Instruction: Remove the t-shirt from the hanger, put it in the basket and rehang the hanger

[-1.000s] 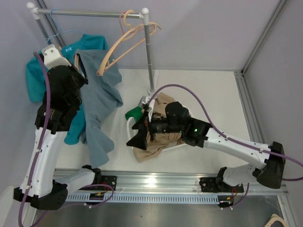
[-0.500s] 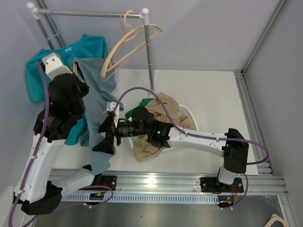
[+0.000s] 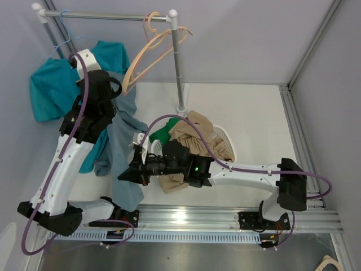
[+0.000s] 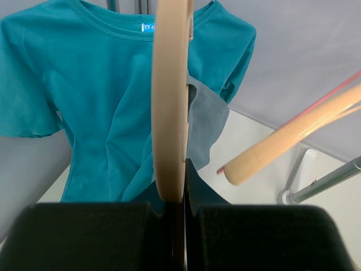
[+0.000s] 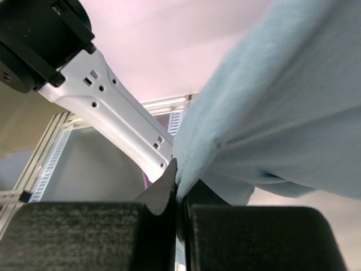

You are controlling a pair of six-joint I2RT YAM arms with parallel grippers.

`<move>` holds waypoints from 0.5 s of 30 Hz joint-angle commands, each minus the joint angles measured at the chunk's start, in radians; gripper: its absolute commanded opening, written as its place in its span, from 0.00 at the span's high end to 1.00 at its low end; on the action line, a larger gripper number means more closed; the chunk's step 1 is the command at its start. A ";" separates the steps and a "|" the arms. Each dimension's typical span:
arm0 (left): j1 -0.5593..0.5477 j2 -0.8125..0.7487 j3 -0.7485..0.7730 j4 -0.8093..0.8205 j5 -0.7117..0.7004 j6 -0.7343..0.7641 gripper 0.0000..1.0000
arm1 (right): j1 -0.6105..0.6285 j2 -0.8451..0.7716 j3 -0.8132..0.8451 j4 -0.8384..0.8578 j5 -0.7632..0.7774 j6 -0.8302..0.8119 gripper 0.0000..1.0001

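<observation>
A grey-blue t-shirt (image 3: 127, 141) hangs from a tan hanger (image 4: 169, 101) left of the table's middle. My left gripper (image 3: 115, 90) is held high beside the rack and is shut on that hanger; in the left wrist view the hanger's bar runs straight up from between the closed jaws (image 4: 183, 169). My right gripper (image 3: 125, 175) reaches across to the shirt's lower edge and is shut on it. In the right wrist view the pale fabric (image 5: 282, 101) is pinched between the jaws (image 5: 179, 180).
A teal t-shirt (image 3: 48, 90) hangs on the rack's rail (image 3: 107, 17) at the far left. Spare tan hangers (image 3: 155, 42) dangle near the rack's upright pole (image 3: 177, 62). A white basket (image 3: 228, 148) with beige and green clothes sits mid-table.
My right arm swung left from the basket to the grey-blue shirt's lower edge and shut on it. My left arm moved the hanger slightly down and toward the rack.
</observation>
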 commanded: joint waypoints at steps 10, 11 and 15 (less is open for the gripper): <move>0.218 0.149 0.211 0.111 0.185 -0.033 0.99 | 0.194 -0.192 -0.130 -0.193 0.132 -0.031 1.00; 0.222 0.160 0.217 0.107 0.198 -0.034 0.99 | 0.202 -0.197 -0.147 -0.185 0.138 -0.014 1.00; 0.236 0.186 0.276 0.073 0.222 -0.036 0.99 | 0.208 -0.209 -0.242 -0.136 0.161 0.030 1.00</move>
